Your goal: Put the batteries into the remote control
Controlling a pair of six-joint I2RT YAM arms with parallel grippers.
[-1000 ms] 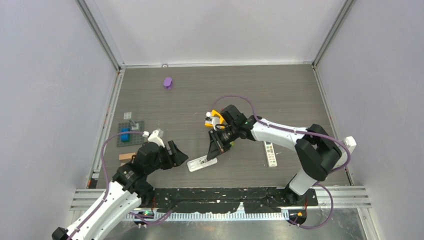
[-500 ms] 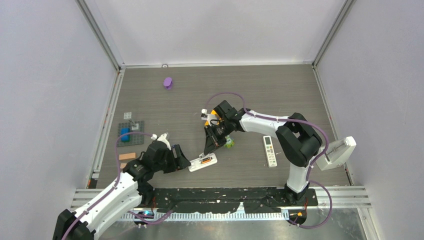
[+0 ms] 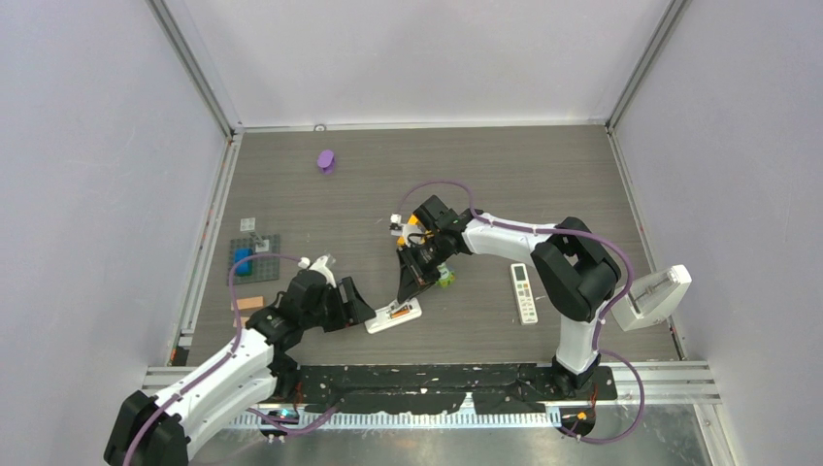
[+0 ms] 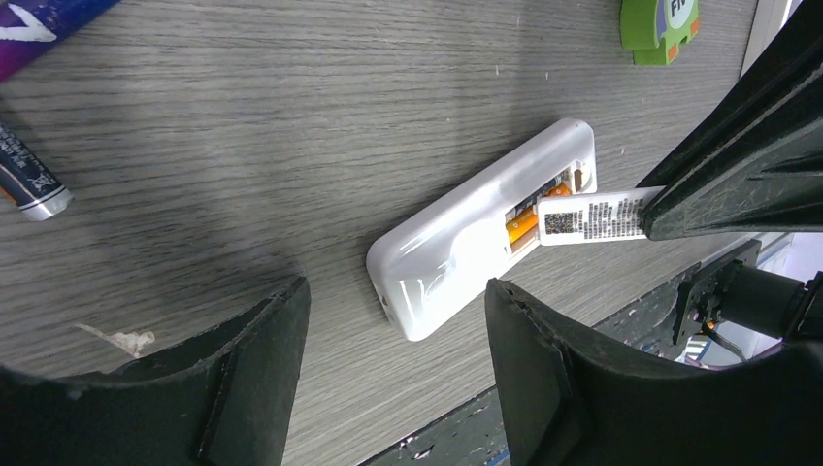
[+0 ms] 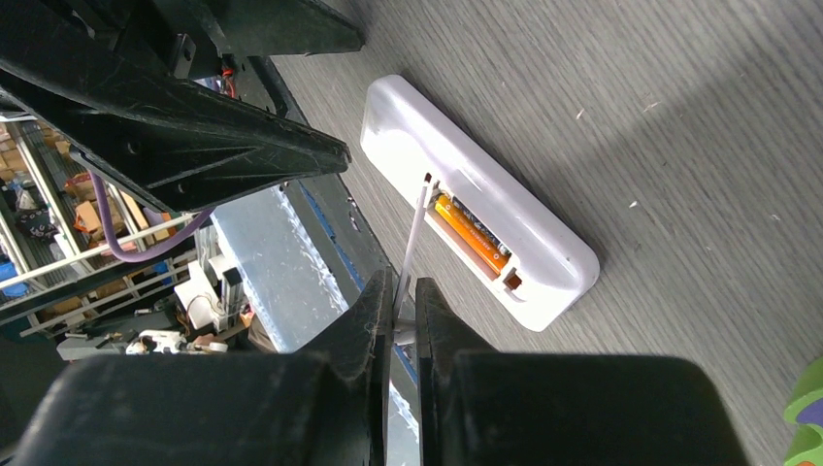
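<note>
Remote (image 4: 456, 248) lies just ahead of left end effector (image 4: 393, 296).

Grey wood-grain table (image 3: 543, 175) with open white remote (image 3: 393, 316), second remote (image 3: 523, 292), green block (image 4: 660, 34), purple piece (image 3: 326, 160).

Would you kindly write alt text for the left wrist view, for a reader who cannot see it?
A white remote lies on a grey wood-grain table, its compartment open with an orange battery inside, while the right tool pinches the labelled battery cover at that opening. The open fingers of the left tool flank the remote's near end.
</note>
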